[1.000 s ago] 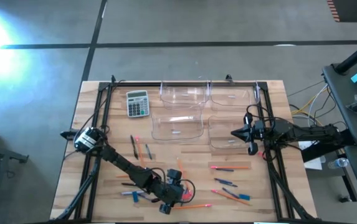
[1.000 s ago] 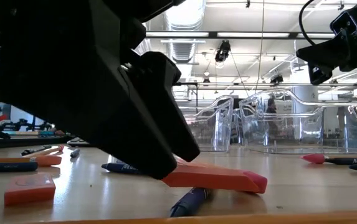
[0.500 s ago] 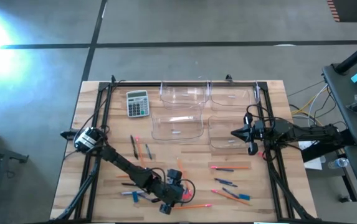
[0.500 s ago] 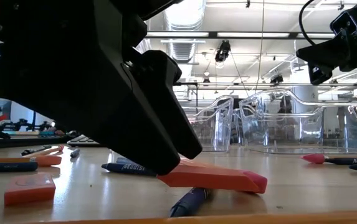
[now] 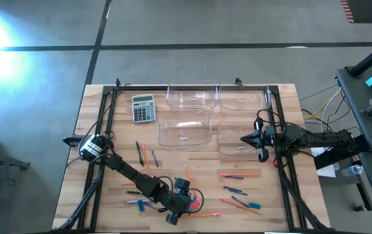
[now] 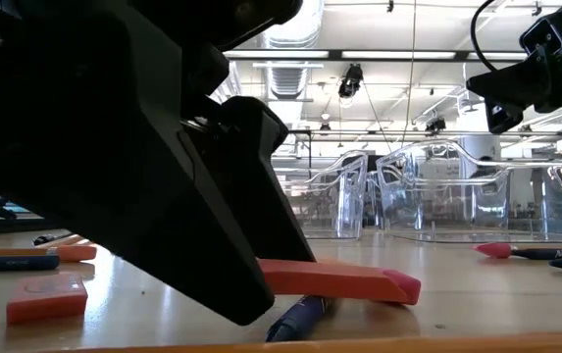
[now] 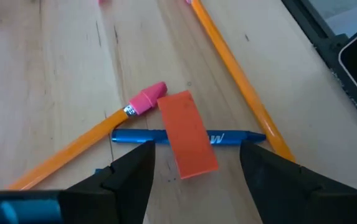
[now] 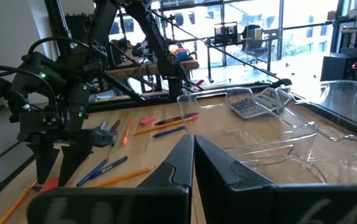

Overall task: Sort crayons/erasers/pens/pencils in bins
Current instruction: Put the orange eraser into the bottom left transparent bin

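Left wrist view shows the left gripper (image 7: 194, 165) with its two dark fingers spread apart, straddling a flat orange-red rectangular eraser (image 7: 187, 134) that lies across a blue crayon-like stick (image 7: 228, 137); whether the fingertips touch the wooden table (image 7: 60, 81) cannot be told. Just beside the eraser lies the pink end of a long orange pencil (image 7: 97, 132), its far length cut off at the frame edge, and a second orange pencil (image 7: 237, 84) runs past on the other side. In the high view this gripper (image 5: 180, 203) sits low at the near middle of the table, the eraser showing just to the right of its body. The low view is largely blocked by the dark gripper, with only the eraser's right end (image 6: 359, 281) showing. The right gripper (image 5: 250, 138), fingers pressed together, hangs at the right edge of the four clear shallow plastic bins (image 5: 186, 133), which stand at the far middle beside a grey calculator (image 5: 143, 108). Loose pens and pencils are scattered across the near table, too small to sort by kind.
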Robot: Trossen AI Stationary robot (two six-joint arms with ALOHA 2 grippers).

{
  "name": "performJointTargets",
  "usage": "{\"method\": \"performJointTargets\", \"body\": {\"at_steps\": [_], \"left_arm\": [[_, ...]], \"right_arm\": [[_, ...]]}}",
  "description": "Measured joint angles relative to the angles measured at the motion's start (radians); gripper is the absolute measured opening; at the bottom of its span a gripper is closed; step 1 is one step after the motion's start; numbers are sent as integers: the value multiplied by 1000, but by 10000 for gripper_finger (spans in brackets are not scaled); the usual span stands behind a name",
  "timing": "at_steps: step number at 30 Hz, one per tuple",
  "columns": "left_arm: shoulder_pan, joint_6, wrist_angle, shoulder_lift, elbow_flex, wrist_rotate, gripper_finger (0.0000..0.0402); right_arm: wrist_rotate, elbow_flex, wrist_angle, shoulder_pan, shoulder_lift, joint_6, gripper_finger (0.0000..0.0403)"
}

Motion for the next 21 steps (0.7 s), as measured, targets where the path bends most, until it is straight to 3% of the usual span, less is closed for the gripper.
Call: {"method": "performJointTargets", "body": {"at_steps": [4,21], "left_arm": [[0,0,0,0,0,-7,202],[2,10,-9,-26,0,-10,58]], "right_arm": [[0,0,0,0,0,0,9],[0,0,0,0,0,0,9]]}}
